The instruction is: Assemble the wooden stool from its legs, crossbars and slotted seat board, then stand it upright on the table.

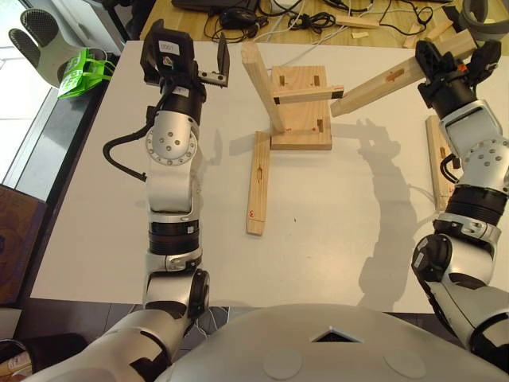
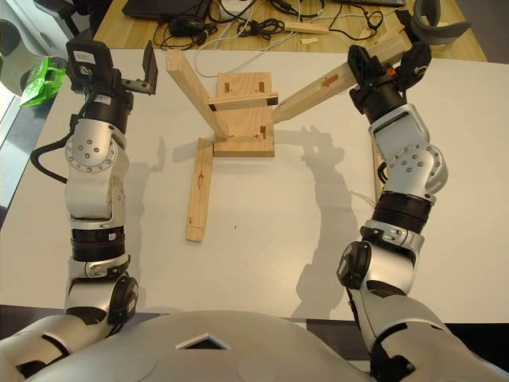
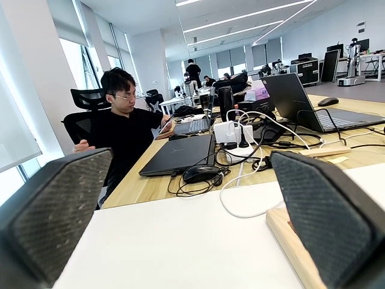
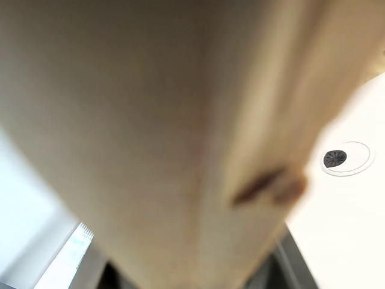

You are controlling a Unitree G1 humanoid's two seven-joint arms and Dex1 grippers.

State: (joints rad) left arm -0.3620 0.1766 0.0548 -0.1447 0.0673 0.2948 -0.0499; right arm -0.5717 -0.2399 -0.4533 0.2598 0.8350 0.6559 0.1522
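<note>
Right gripper (image 2: 388,60) clenched a leg (image 2: 318,86) (apparently meeting the seat board (image 2: 242,119)) near the tabletop's (image 2: 278,239) far edge; left gripper (image 2: 118,70) stood released, empty.

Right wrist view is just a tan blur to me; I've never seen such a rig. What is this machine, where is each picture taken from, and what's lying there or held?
This is a humanoid robot with two arms, each ending in a two-finger gripper. The two eye views look down from its head onto a white table. Each wrist view comes from a camera on that arm. On the table lies a seat board with an upright leg standing up from it and a crossbar running off that leg. A loose leg lies flat nearer the robot, another wooden piece beside the right arm. The right gripper is shut on a second leg, slanted down toward the board; that wood is your tan blur. The left gripper is open and empty.
</note>
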